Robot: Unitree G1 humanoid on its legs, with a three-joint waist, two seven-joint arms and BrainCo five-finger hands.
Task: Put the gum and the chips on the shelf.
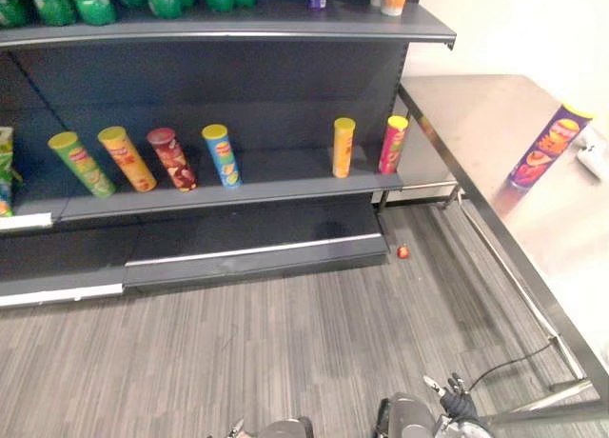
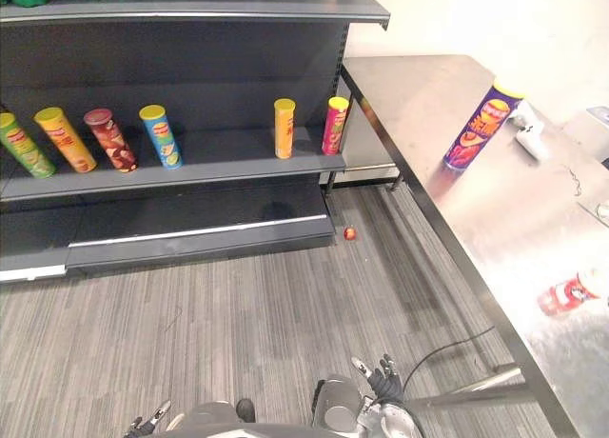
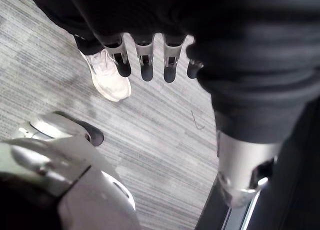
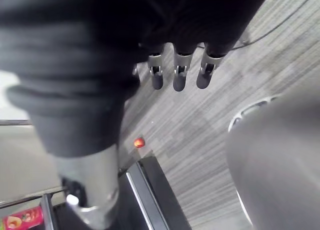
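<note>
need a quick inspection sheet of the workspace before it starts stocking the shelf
surface: grey shelf ahead, six chip cans standing on its middle board; steel table to the right
job's things: purple chips can upright on the table; red container standing nearer on the table, possibly the gum
clutter: small red thing on the floor by the shelf's base; white object beside that can
hands: left hand and right hand hang low over the floor, fingers straight, holding nothing
cables: black cable on the floor near the right hand
surroundings: grey striped floor; green bottles on the top board; a person's white shoe near the left hand
</note>
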